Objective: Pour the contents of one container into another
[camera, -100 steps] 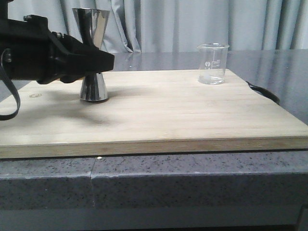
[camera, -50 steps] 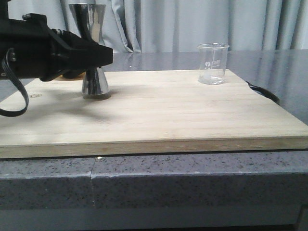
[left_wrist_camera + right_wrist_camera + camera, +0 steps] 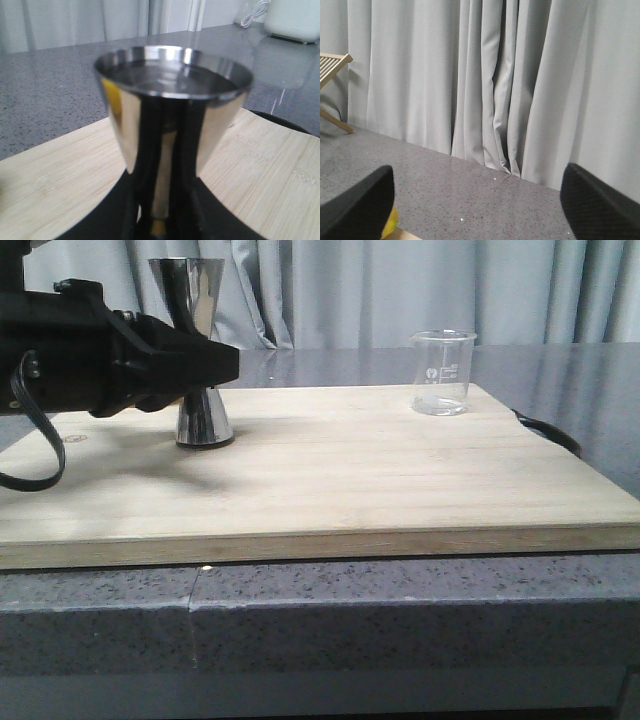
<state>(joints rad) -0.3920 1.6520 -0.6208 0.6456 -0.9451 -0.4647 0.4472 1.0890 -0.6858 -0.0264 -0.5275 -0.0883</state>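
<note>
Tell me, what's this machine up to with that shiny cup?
The robot's left gripper is closed around the narrow waist of a metal jigger, which stands upright on the wooden board. The wrist camera shows what looks like liquid near the jigger's brim. A small glass beaker stands apart on the board's far right and looks empty, so nothing has been poured yet. The right gripper is open, off to the side, facing the curtain.

Soft even light, faint shadows, blurred close-up jigger (image 3: pixel 172 107)
</note>
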